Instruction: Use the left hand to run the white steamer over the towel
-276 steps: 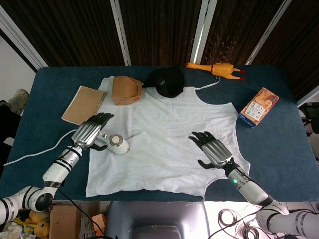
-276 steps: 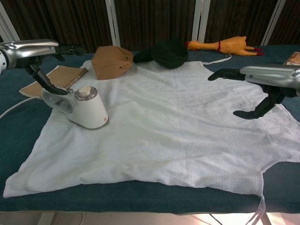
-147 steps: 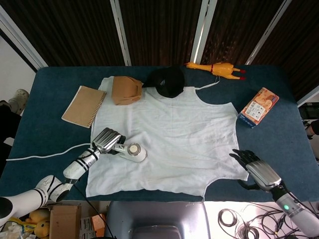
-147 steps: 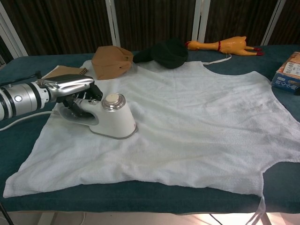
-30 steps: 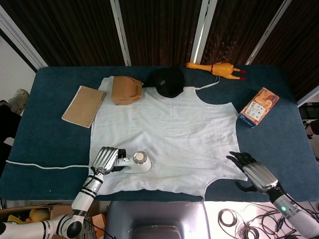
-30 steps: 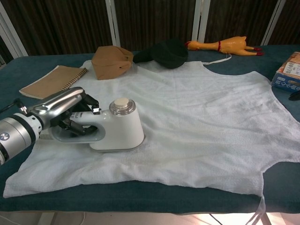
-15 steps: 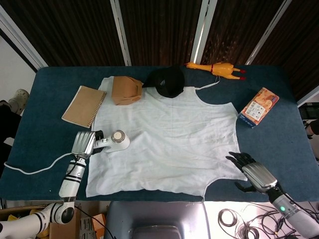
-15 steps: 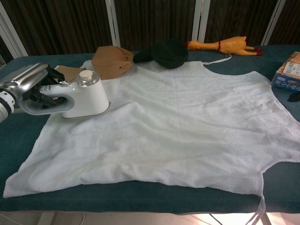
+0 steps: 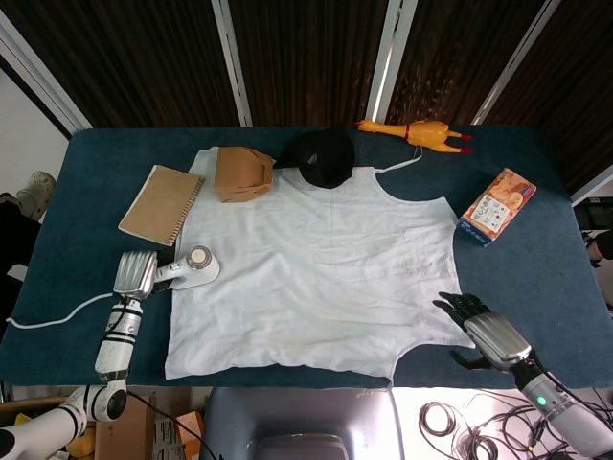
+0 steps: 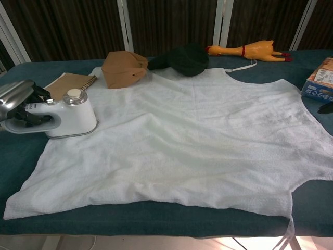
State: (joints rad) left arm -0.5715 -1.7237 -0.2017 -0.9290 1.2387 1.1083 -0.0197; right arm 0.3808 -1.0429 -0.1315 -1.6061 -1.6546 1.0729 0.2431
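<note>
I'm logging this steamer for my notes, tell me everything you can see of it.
The white steamer looks like glossy plastic: a rounded body topped by a beige round cap, with a loop handle pointing left. It stands upright at the towel's left edge, near the notebook. The left hand grips its handle. A white cord trails off left across the table.

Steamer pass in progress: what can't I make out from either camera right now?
- Steamer base: whether it touches the towel is hidden under its own body, head view.
- Left hand: chest view's left edge cuts it off.
- Right hand: only a dark tip at the chest view's right edge.
- Box print: too small, head view.
</note>
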